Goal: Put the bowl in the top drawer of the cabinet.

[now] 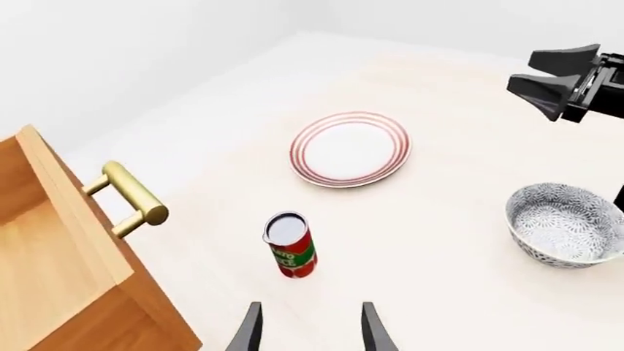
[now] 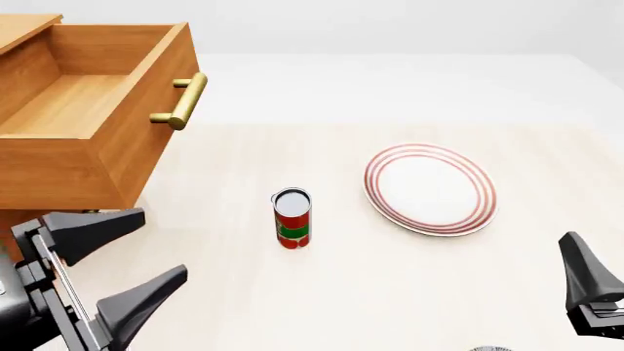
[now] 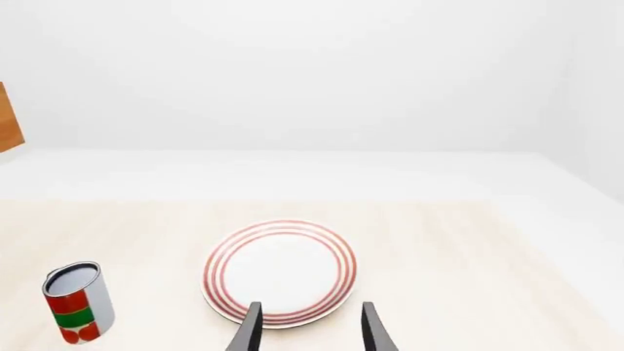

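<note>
The top drawer [image 2: 88, 124] stands pulled out. The bowl [image 1: 565, 223] sits on the surface, between the released right end effector [image 1: 560, 80] and the left one, which should move toward it next. The left end effector [image 2: 117, 263] is released too.

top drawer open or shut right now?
Open. In the front view the top drawer is pulled out from the cabinet, its bare wooden floor visible and nothing inside; the bowl sits on the table.

Pale wood table [image 2: 390, 292] — plate [image 2: 430, 189], can [image 2: 291, 218], bowl [image 1: 565, 224]
</note>
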Available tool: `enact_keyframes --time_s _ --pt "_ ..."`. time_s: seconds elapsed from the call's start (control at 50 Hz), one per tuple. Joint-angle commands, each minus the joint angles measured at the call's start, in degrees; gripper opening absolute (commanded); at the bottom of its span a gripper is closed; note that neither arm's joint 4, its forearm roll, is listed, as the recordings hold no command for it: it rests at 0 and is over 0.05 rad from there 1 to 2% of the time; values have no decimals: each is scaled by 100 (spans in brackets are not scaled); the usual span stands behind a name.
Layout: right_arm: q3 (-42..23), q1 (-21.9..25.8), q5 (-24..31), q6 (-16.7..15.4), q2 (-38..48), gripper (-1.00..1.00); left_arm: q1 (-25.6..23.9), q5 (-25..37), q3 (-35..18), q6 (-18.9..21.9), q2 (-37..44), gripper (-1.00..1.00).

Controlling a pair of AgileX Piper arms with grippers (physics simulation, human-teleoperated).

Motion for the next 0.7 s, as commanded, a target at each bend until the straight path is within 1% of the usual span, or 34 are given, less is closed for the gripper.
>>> enact_keyframes --time_s 0.02,0.08,0.1,0.12,0.18,0.2,0.26,0.28,0.3,0.34,0.36,0.38,0.42,0.5,0.56,0.58,0.66,0.68,0.7 --pt "2 -8 10 1 -13 100 -267 -164 -359 -108 719 100" --pt "2 -8 10 1 -13 100 -167 -162 -453 -275 868 100" --pt "2 -8 10 1 -13 100 -276 -175 -512 -476 986 100" --pt "2 -8 10 1 -13 100 -328 -159 -581 -462 1018 100" --pt "2 -8 10 1 -13 100 -470 -174 -668 -618 1179 100" --pt "2 -8 10 1 -13 100 -547 -180 -706 -729 1216 100" --pt "2 -8 10 1 -13 100 -653 -214 -757 -789 1311 100" --pt "2 -8 10 1 -13 100 -763 -245 -785 -892 1384 100" --pt "2 -8 10 1 -13 100 -795 -245 -814 -979 1426 100" --pt "2 -8 10 1 -13 100 -820 -251 -843 -1011 1468 100" --pt "2 -8 10 1 -13 100 -867 -267 -874 -1086 1500 100" --pt "2 -8 10 1 -13 100 -897 -277 -889 -1266 1549 100" --pt "2 -8 10 1 -13 100 -935 -291 -904 -1235 1564 100" --pt "2 -8 10 1 -13 100 -1088 -334 -940 -1694 1710 100" --pt "2 -8 10 1 -13 100 -1238 -395 -965 -1837 1857 100" --pt "2 -8 10 1 -13 100 -1344 -416 -995 -1971 1996 100" --pt "2 -8 10 1 -13 100 -1531 -459 -1074 -2148 2252 100" --pt "2 -8 10 1 -13 100 -1579 -488 -1094 -2309 2359 100" --pt "2 -8 10 1 -13 100 -1647 -510 -1112 -2384 2426 100"
